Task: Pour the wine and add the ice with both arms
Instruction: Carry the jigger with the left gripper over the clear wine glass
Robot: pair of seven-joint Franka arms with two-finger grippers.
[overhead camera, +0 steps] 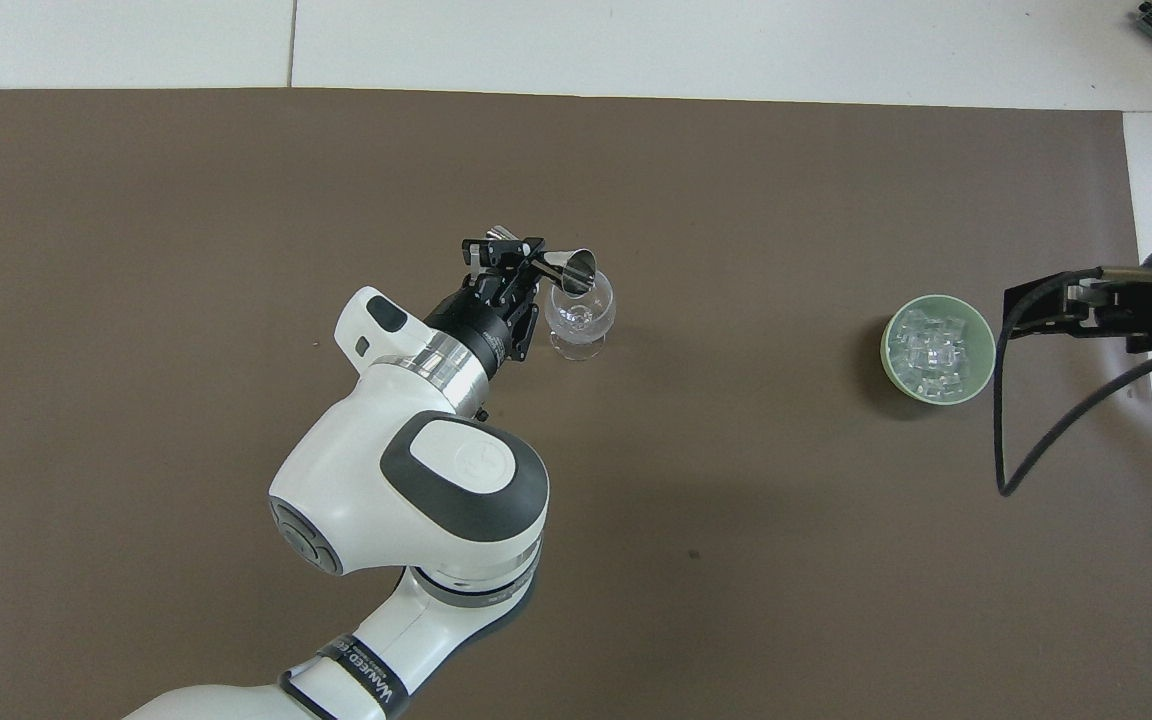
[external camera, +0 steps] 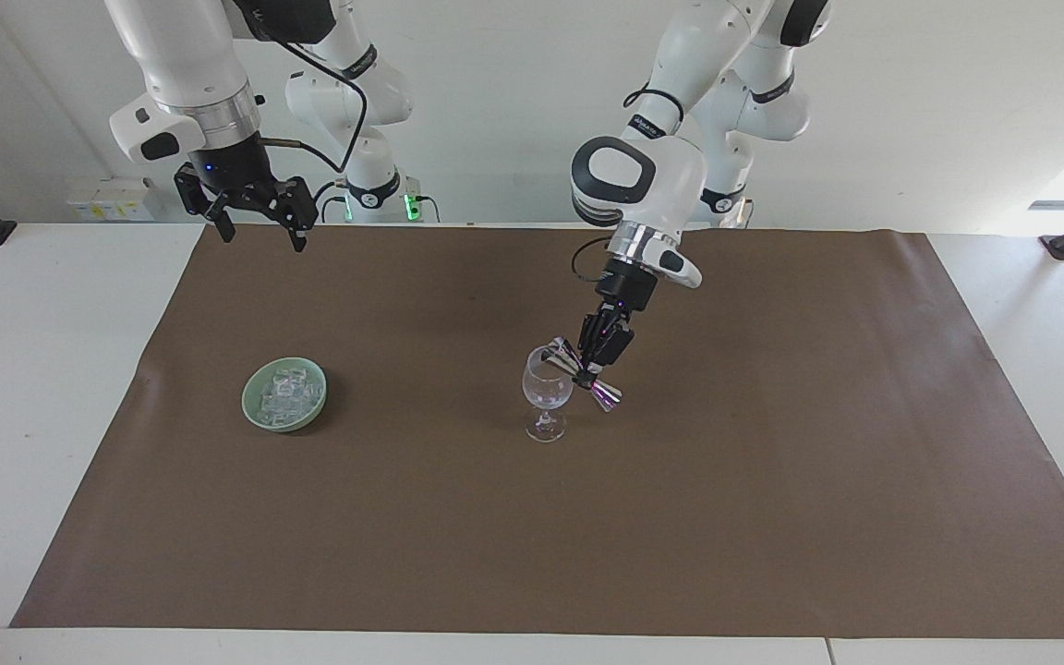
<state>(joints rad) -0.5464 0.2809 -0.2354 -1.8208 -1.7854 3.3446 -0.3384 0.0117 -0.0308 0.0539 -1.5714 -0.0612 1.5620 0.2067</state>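
Over the wine glass [external camera: 548,380] at mid-worktop, our left gripper [external camera: 587,368] clamps its jaws on a steel jigger [external camera: 585,370], tipped with its mouth at the rim. We judge the pour is in hand. Our right gripper [external camera: 257,218] waits, jaws wide, above the mat's edge. The ice [external camera: 284,392] sits in a green bowl [external camera: 252,406] toward the right arm's end; fetching a cube comes next.
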